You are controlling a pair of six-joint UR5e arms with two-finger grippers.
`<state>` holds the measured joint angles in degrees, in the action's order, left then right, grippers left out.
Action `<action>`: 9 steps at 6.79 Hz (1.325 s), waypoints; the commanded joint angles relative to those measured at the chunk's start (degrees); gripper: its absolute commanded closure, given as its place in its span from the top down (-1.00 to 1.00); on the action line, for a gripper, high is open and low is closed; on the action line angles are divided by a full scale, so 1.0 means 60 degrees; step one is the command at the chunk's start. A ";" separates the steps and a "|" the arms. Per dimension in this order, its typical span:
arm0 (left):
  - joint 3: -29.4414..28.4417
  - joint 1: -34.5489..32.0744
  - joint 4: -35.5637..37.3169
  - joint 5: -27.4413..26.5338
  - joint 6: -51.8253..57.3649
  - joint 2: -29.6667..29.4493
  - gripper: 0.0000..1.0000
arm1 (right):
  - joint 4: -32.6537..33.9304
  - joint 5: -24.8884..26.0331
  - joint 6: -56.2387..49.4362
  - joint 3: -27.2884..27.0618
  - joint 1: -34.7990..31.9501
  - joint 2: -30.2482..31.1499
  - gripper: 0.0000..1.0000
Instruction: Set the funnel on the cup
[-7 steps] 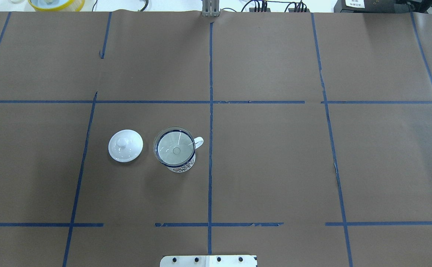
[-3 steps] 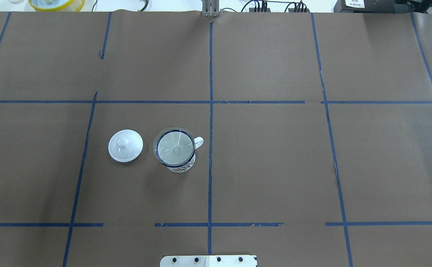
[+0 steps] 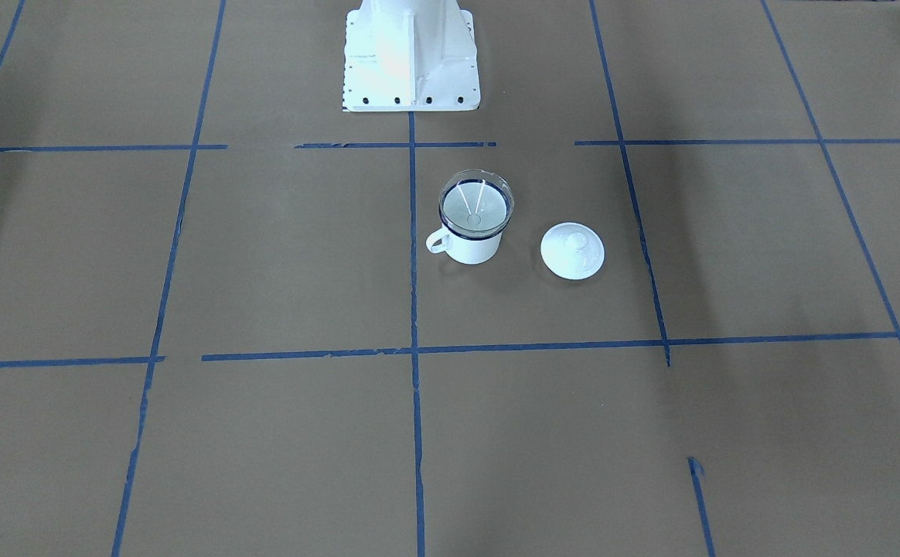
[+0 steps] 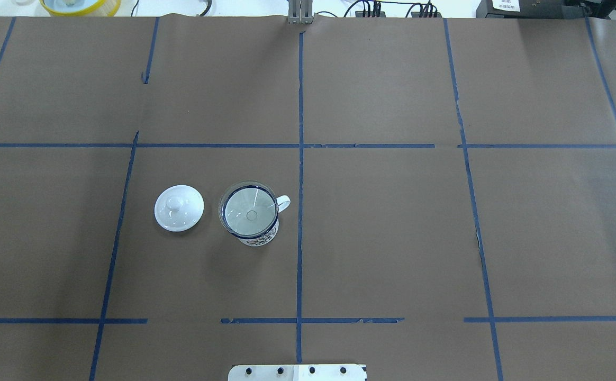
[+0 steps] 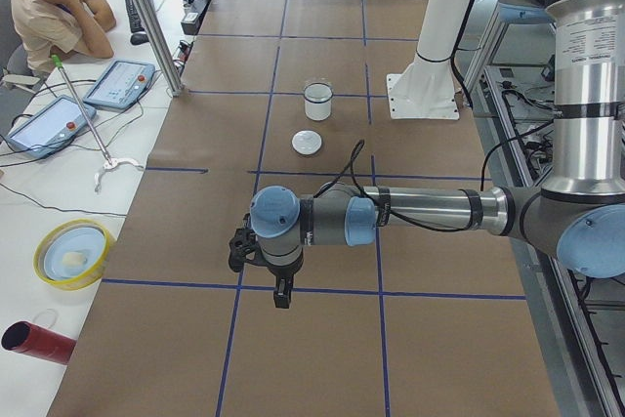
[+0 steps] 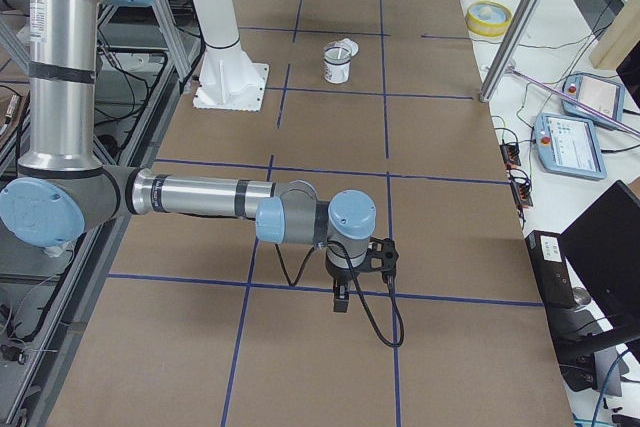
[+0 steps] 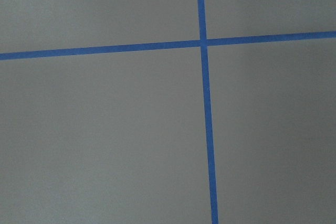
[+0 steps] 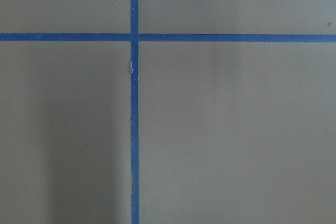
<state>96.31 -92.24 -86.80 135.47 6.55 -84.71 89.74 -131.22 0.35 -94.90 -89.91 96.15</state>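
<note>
The clear funnel (image 4: 242, 205) sits mouth-up in the white mug with a dark blue rim (image 4: 259, 239), its spout down inside. The mug stands on the brown table left of centre, handle to the right; funnel (image 3: 475, 203) and mug (image 3: 472, 248) also show in the front-facing view. Neither gripper shows in the overhead or front-facing views. My left gripper (image 5: 281, 295) hangs over the table's left end and my right gripper (image 6: 342, 297) over its right end, both far from the mug. I cannot tell whether they are open or shut. The wrist views show only paper and blue tape.
A round white lid with a knob (image 4: 179, 208) lies just left of the mug. The white robot base (image 3: 410, 54) stands in front of the mug. A yellow bowl (image 5: 72, 253), a red cylinder (image 5: 37, 342) and tablets (image 5: 119, 83) lie on the side bench where an operator (image 5: 54, 7) sits.
</note>
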 commanded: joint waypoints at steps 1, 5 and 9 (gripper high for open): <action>0.0002 0.0007 -0.0079 -0.0020 0.0006 -0.0104 1.00 | 0.0000 0.0000 0.0000 -0.0004 0.0000 0.0000 1.00; 0.0047 0.0007 -0.0065 0.0024 -0.0008 -0.0032 1.00 | 0.0000 0.0000 0.0000 0.0010 0.0000 0.0000 1.00; 0.0076 0.0007 -0.0065 0.0024 -0.0008 -0.0061 1.00 | 0.0000 0.0000 0.0000 -0.0004 0.0000 0.0000 1.00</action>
<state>96.71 -92.20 -87.19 135.61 6.50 -85.02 89.74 -131.22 0.35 -94.92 -89.91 96.15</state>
